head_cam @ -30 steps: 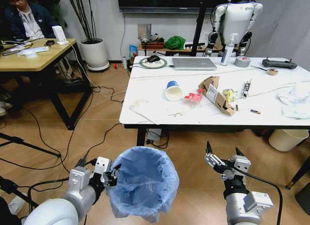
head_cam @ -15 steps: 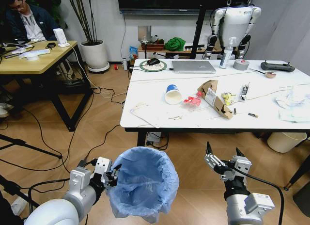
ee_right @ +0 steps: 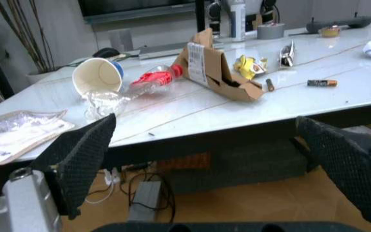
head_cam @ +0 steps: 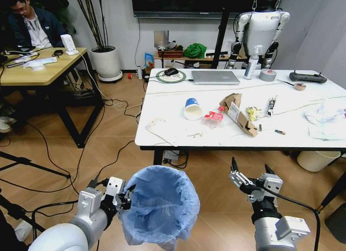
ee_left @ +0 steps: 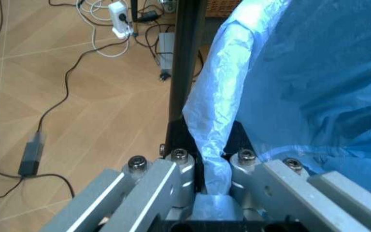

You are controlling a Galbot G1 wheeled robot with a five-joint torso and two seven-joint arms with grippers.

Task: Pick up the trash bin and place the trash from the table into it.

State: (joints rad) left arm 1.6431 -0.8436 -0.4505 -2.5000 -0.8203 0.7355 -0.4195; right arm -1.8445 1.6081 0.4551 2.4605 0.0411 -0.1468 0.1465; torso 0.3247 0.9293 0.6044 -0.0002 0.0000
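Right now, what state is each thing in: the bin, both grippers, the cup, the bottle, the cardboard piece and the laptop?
trash bin: held off the floor, bag open, nothing visible inside
left gripper: fingers shut on the bin's bag rim
right gripper: fingers open, holding nothing, short of the table
paper cup: tipped on its side
bottle: crushed, lying flat
cardboard piece: folded open, lying on the table
laptop: closed

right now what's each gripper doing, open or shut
Left gripper: shut on the light-blue plastic bag lining the small round trash bin.
Right gripper: open, holding nothing, short of the white marble-look table.
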